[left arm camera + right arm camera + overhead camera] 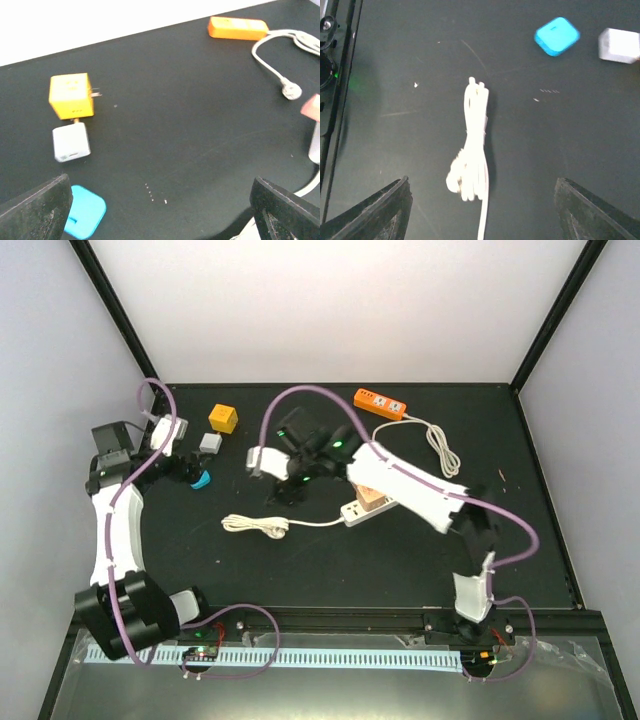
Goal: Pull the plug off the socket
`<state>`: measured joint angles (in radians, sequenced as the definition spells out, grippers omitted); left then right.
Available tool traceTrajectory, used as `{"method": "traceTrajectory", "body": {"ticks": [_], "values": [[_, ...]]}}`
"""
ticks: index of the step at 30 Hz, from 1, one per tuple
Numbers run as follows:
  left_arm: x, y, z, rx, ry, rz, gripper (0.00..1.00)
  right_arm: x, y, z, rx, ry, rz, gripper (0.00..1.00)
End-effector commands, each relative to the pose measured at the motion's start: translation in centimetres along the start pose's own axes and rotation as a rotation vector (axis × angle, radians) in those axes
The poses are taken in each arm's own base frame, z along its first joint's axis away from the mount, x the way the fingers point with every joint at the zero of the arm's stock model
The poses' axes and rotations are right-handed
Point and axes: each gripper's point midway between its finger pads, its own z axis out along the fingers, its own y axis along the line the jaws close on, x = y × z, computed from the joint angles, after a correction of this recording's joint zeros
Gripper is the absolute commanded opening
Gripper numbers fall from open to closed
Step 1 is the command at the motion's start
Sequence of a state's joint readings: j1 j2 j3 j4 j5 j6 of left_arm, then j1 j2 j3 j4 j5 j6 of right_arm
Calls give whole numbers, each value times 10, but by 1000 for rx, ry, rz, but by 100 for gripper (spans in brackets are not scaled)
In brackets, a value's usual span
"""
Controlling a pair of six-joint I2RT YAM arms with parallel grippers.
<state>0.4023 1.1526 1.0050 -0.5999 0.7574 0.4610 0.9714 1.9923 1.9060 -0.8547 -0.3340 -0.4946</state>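
Pincer, right (481, 182): released, fingers spread wide, hanging over the coil (472, 145) and well to the left of the socket.
Pincer, left (160, 182): released too, fingers wide apart, high over the worktop (500, 540) on the left side, with the blue adapter (85, 212) just by its left finger.
Plug (372, 498): pinkish-orange, sitting on the socket near the middle of the worktop, close under the right arm; neither pincer touches it.
Socket (352, 512): white strip lying flat, its cord running left to the coil.
Coil: white cord bundled lengthwise, lying loose on the worktop.
Yellow cube (71, 95): toward the far left, prongs sticking out sideways.
White cube (71, 142): just beside the yellow cube, on the near side.
Orange strip (382, 402): at the far edge, well apart from the socket, with its own white cord looped to its right.
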Motion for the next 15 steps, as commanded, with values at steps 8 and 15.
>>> {"method": "traceTrajectory", "body": {"ticks": [8,15], "values": [[36,-95,63,340,217,346,99,132,-39,-129,146,-3,388,80],[72,-138,104,401,389,541,95,235,-47,-168,285,111,573,80]]}}
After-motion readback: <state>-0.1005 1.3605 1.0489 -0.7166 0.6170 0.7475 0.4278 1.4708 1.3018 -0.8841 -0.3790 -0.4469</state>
